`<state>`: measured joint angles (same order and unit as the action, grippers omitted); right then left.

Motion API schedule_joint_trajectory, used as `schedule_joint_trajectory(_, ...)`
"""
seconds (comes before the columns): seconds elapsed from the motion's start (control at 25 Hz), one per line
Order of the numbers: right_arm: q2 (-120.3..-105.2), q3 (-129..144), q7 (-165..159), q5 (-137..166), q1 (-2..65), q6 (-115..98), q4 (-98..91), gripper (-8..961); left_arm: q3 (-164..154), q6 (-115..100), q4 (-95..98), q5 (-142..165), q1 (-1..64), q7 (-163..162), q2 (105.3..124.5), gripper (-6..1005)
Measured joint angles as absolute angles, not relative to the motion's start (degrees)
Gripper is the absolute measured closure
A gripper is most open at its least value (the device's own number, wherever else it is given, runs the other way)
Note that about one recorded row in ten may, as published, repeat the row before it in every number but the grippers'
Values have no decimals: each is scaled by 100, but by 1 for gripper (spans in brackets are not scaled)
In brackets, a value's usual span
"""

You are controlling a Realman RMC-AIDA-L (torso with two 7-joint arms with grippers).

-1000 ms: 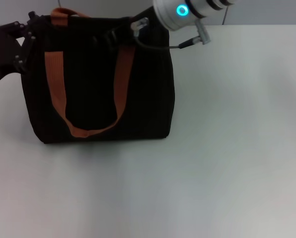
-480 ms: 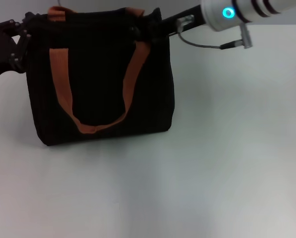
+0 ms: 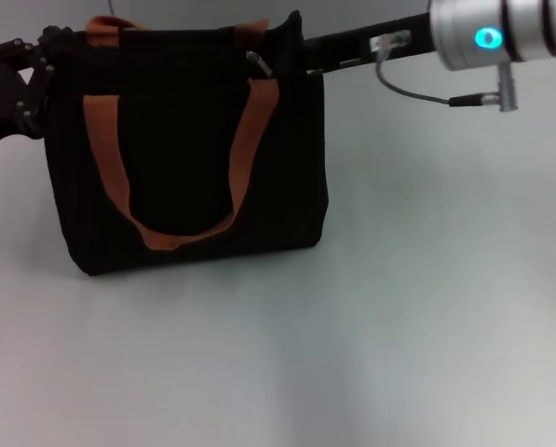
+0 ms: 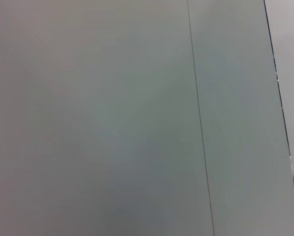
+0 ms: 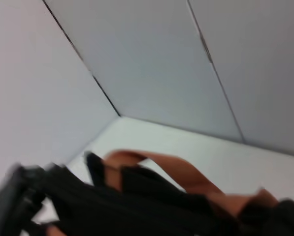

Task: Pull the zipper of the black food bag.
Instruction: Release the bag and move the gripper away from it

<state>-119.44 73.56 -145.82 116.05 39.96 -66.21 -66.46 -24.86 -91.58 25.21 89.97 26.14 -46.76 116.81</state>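
Note:
The black food bag (image 3: 184, 149) stands upright at the left of the head view, with rust-orange strap handles (image 3: 245, 130). A small silver tab, the zipper pull (image 3: 258, 63), lies at the bag's top edge by the right strap. My right gripper (image 3: 307, 48) reaches in from the right and sits at the bag's raised top right corner, a little apart from the tab. My left gripper (image 3: 41, 61) is against the bag's top left corner. The right wrist view shows the bag's top (image 5: 137, 201), blurred, and the left gripper (image 5: 14, 196) beyond it.
The bag stands on a pale table (image 3: 399, 307) that stretches in front of it and to its right. A grey cable with a silver plug (image 3: 482, 99) hangs under my right arm. The left wrist view shows only grey wall panels (image 4: 112, 123).
My right gripper has moved right along the bag's top, from near the middle to the right corner. The bag's top has been pulled straighter and its right corner lifted. The left gripper stays put.

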Motion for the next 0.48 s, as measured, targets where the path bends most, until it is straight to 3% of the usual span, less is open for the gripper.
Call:
schedule_joint_trajectory(0.32,-11937,6866,-12093,8986,3017,-6898,-6309,839,-2487,-9158,2518,8996,2546,-4676,11681,840)
schedule_joint_trajectory(0.48,-11919,6458,-10183,7771,2766,-8289,-5470,760,-2487,-9158,2497,8997,2501,-4676,11680,838)
